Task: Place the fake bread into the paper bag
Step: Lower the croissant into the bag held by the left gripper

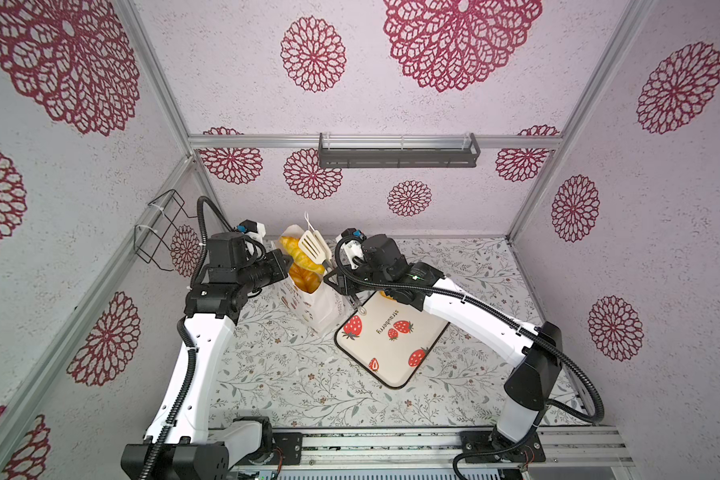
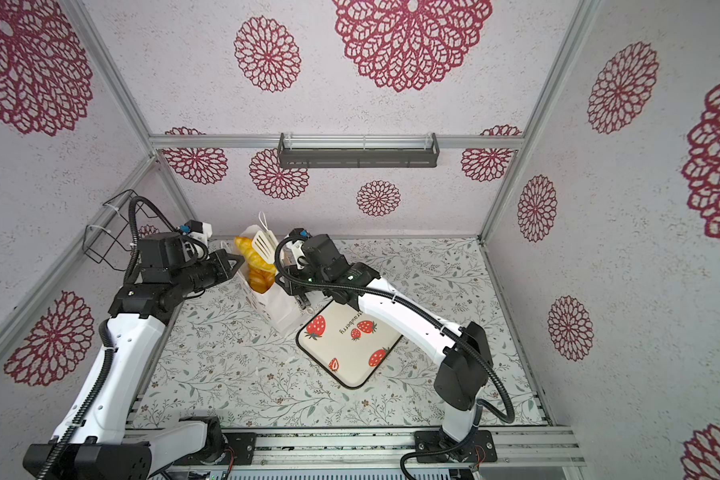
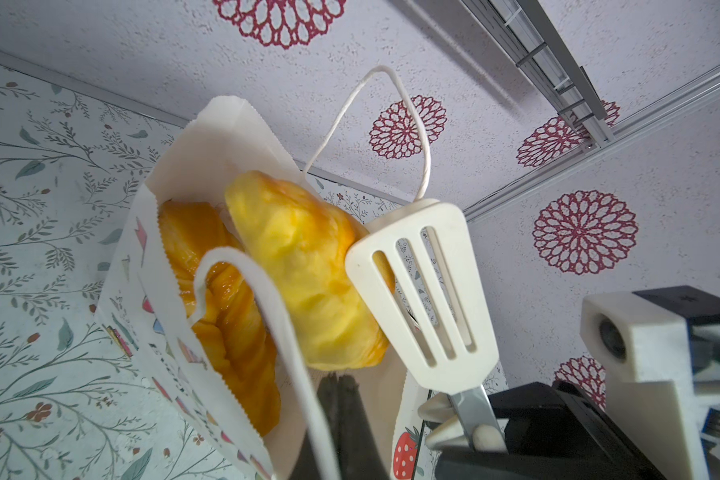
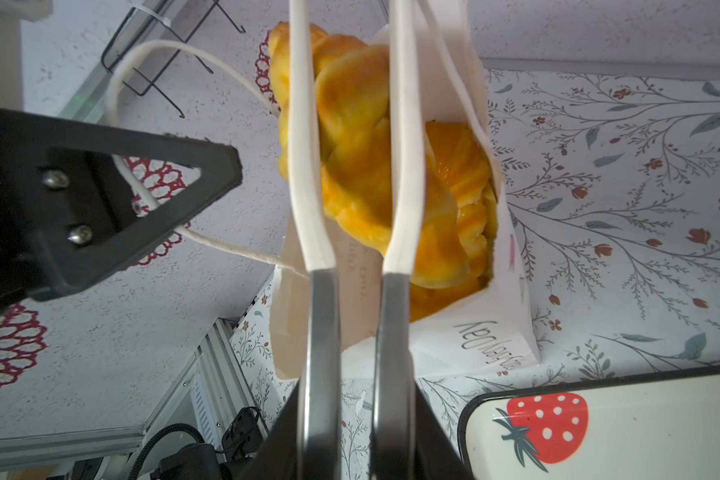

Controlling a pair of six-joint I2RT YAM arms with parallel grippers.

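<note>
We see the right gripper (image 4: 356, 432) closed tight on the metal handles of the tongs (image 3: 429, 291), whose white heads reach over the mouth of the paper bag (image 1: 321, 307). The plaited loaf (image 3: 308, 270) leans in this mouth, its upper end above the bag's rim. The left gripper (image 3: 337, 411) is fully closed at the bag's rim, on the side away from the tongs; whether it pinches paper we cannot tell. The right wrist view shows both arms of the tongs, the loaf appearing between them and also past them, so we cannot tell if it is clamped; it shows also grey lettering on the bag's side. The left wrist view shows only one slotted head, against the loaf, and a croissant (image 3: 225, 316) deeper inside the bag. In both top views the whole bag stands upright, with the strawberry tray (image 1: 391, 353) just beside it
</note>
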